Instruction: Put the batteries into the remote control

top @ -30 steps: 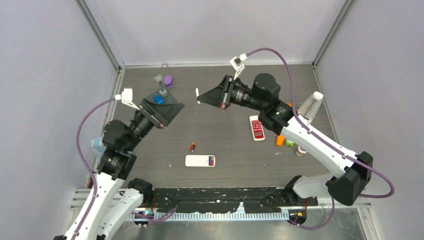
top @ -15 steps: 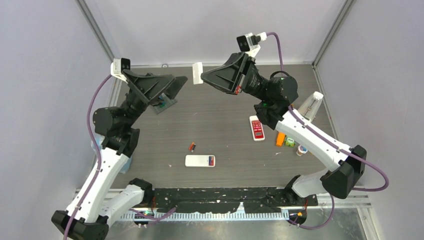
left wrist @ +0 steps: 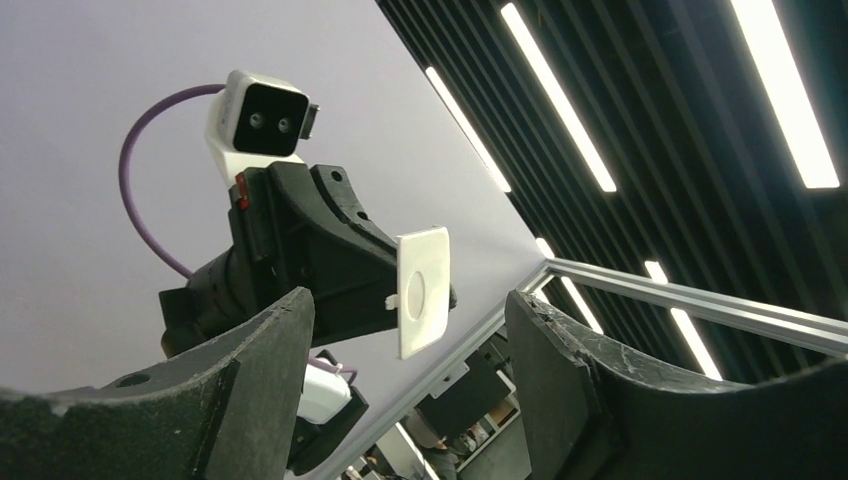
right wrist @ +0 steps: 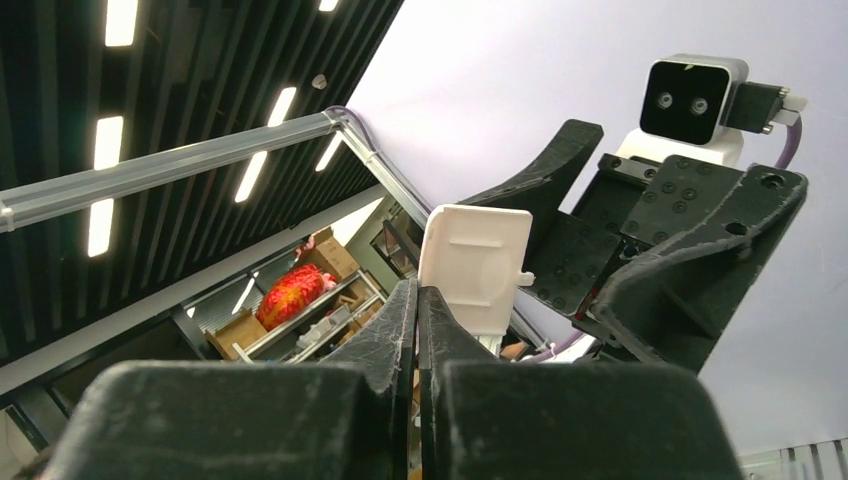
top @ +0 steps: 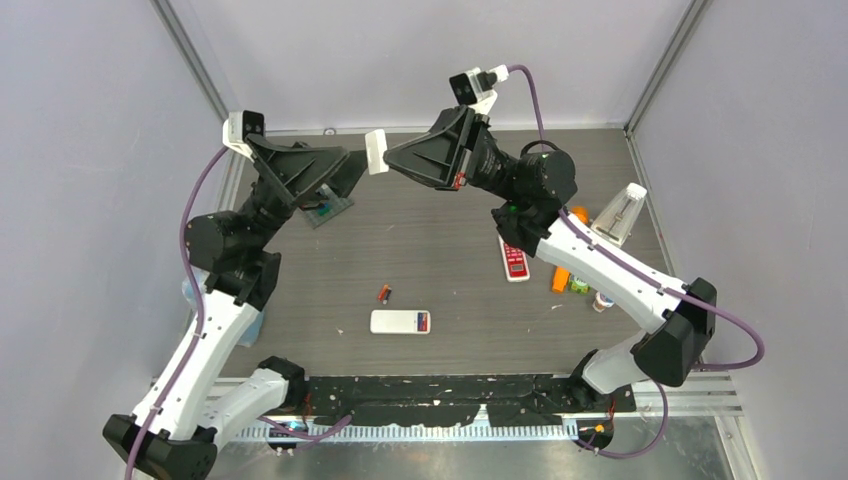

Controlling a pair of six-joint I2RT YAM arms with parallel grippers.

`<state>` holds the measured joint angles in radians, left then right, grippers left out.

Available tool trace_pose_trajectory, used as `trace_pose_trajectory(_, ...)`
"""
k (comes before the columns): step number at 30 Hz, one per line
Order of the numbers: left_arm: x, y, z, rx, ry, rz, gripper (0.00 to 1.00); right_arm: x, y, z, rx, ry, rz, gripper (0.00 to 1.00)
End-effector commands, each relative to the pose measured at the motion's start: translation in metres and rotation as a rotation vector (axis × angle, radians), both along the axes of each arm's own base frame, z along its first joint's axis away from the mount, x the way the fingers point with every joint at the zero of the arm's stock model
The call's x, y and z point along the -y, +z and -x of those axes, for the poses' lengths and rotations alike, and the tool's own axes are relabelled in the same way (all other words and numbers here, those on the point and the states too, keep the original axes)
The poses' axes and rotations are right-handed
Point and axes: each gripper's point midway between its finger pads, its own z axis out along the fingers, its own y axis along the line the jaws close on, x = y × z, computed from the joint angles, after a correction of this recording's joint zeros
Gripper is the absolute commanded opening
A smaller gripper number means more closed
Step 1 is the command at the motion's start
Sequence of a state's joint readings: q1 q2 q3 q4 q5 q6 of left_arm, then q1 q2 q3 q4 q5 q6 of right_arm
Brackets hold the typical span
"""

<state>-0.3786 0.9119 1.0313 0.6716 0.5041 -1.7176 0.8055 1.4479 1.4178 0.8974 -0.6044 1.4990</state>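
My right claw [right wrist: 418,290] is clenched on a white cover plate [right wrist: 475,265]. I hold it high over the worktop [top: 440,250], face-on to my left claw [top: 352,170], whose jaws stand released and apart just beside it; I judge this a handover. Two small batteries lie loose below, near the white remote [top: 400,321] and well apart from both claws.

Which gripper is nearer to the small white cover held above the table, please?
Right. The right gripper is shut on one edge of the cover; the left gripper faces it close by, jaws open.
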Motion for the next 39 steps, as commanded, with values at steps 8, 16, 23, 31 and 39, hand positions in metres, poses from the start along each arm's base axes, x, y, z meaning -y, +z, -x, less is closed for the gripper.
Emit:
trace_pose_trajectory(8,-0.006,0.024,0.024,0.076,-0.054,0.049,0.56,-0.004,0.01,0.003,-0.021,0.059,-0.024,0.05)
trace_pose_trajectory(16,-0.005,0.021,0.022,0.068,-0.064,0.053,0.28,-0.009,0.001,-0.005,-0.096,0.117,-0.042,0.05)
trace_pose_trajectory(23,-0.004,0.007,0.016,0.063,-0.02,0.03,0.0,-0.008,-0.007,-0.006,-0.108,0.1,-0.031,0.2)
trace_pose_trajectory(31,0.002,-0.043,0.002,-0.003,0.125,-0.199,0.0,0.005,-0.043,-0.016,0.015,-0.237,0.168,0.82)
trace_pose_trajectory(39,0.014,-0.099,0.0,-0.089,0.095,-0.453,0.0,0.037,-0.108,-0.035,0.467,-0.637,0.602,0.89)
